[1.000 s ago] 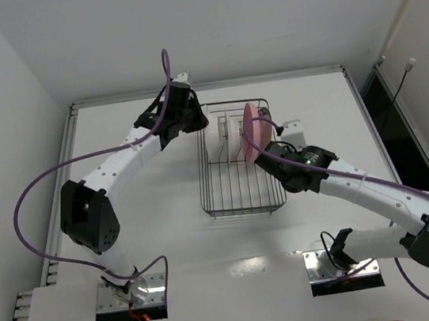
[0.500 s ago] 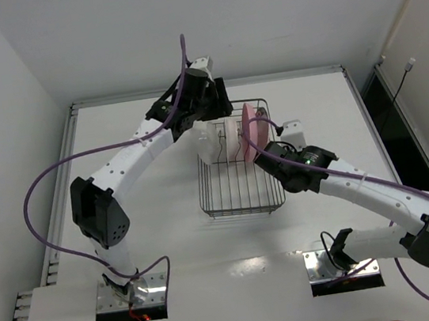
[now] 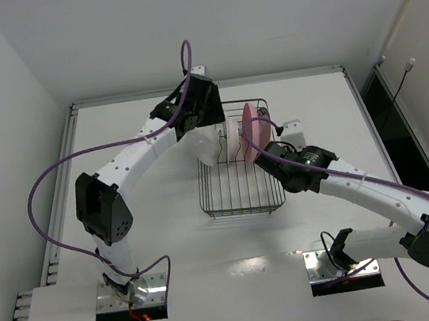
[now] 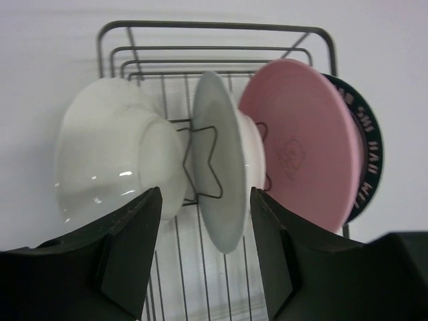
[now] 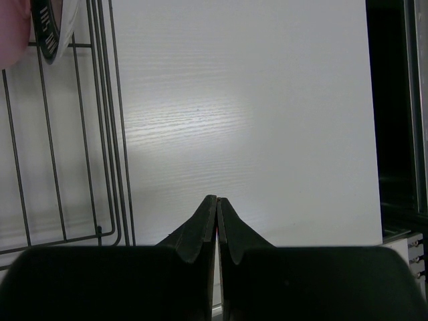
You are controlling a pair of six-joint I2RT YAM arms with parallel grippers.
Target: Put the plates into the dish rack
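Observation:
The grey wire dish rack (image 3: 239,193) stands mid-table, and a bowl and several plates stand on edge in its far half. The left wrist view shows them in a row: a whitish bowl, a whitish plate (image 4: 114,157), the pink plate (image 4: 301,144) and the dark-rimmed patterned plate (image 4: 366,150). My left gripper (image 4: 204,200) hangs open over the rack's far left part (image 3: 210,129). The whitish plate's lower edge lies between its fingers, apart from both. My right gripper (image 5: 217,200) is shut and empty, over bare table just right of the rack's side wires (image 5: 110,134).
The table's right edge borders a dark gap (image 5: 394,100), also seen in the top view (image 3: 380,117). A raised rail (image 3: 204,88) runs along the far edge, with white walls close behind and at the left.
The left arm stayed over the rack's far left part, and its jaws opened. A whitish bowl now stands at the rack's left side. The right arm stayed put.

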